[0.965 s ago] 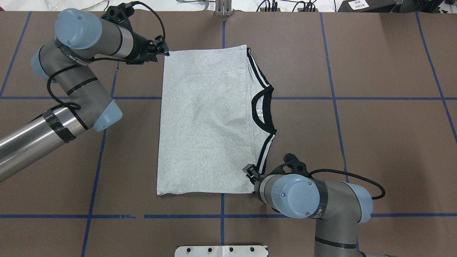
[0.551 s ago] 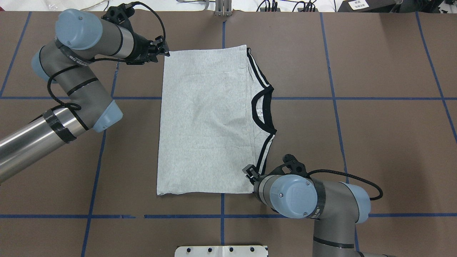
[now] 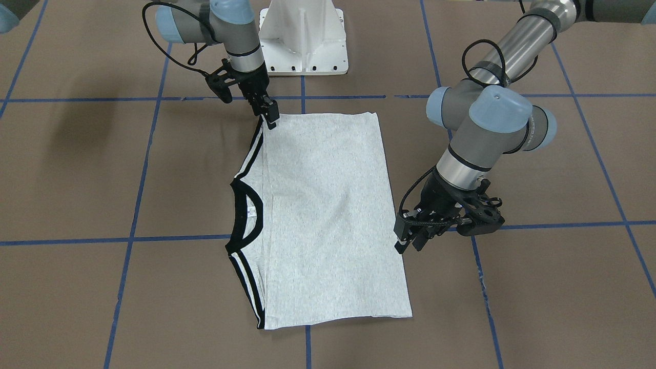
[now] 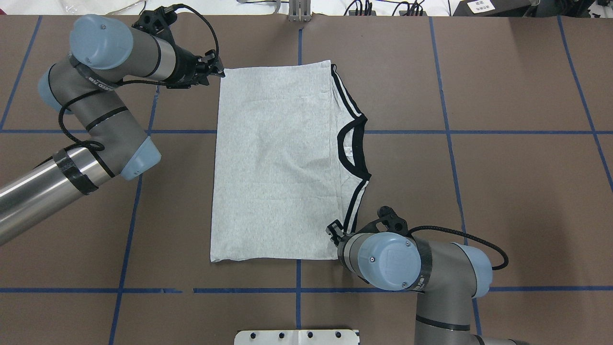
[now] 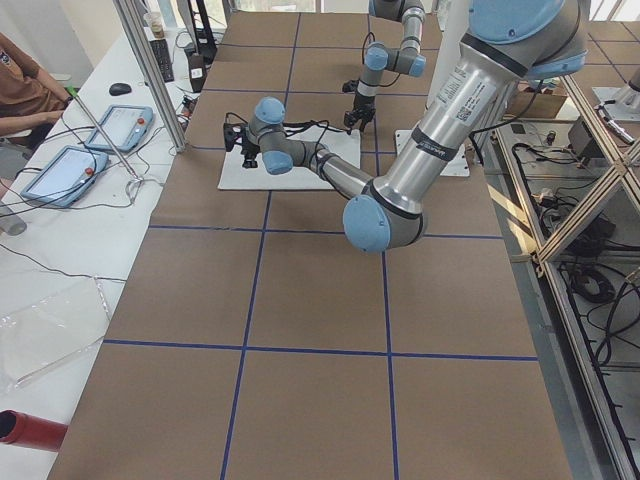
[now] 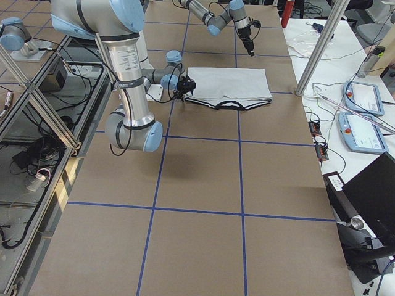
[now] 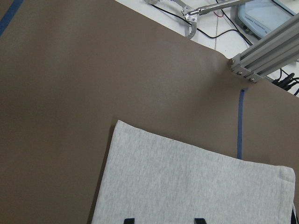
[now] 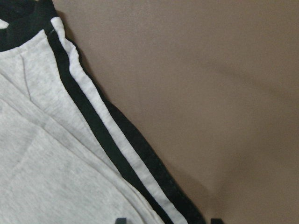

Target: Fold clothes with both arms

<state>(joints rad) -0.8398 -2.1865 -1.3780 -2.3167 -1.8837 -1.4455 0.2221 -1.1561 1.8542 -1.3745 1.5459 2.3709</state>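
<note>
The grey T-shirt point(image 4: 273, 163) lies folded into a flat rectangle on the brown table, its black collar point(image 4: 346, 148) and striped shoulders showing along one long edge. Its print is hidden. My left gripper point(image 4: 218, 72) hovers at the shirt's far hem corner. In the left wrist view point(image 7: 164, 220) its jaws stand apart over the cloth point(image 7: 187, 182), so it is open. My right gripper point(image 3: 270, 120) is at the near shoulder corner. In the right wrist view point(image 8: 168, 220) its jaws stand apart over the black stripe point(image 8: 93, 135), so it is open and holds nothing.
The white base pedestal point(image 3: 302, 41) stands at the robot's side of the table. Blue tape lines point(image 4: 450, 139) grid the brown surface. A metal post point(image 4: 299, 12) stands at the far edge. A side table with teach pendants point(image 5: 70, 170) lies beyond it.
Both arms have shifted slightly. The left gripper has drawn a little back from the hem corner. The right wrist has slid slightly left. The shirt has not moved.
</note>
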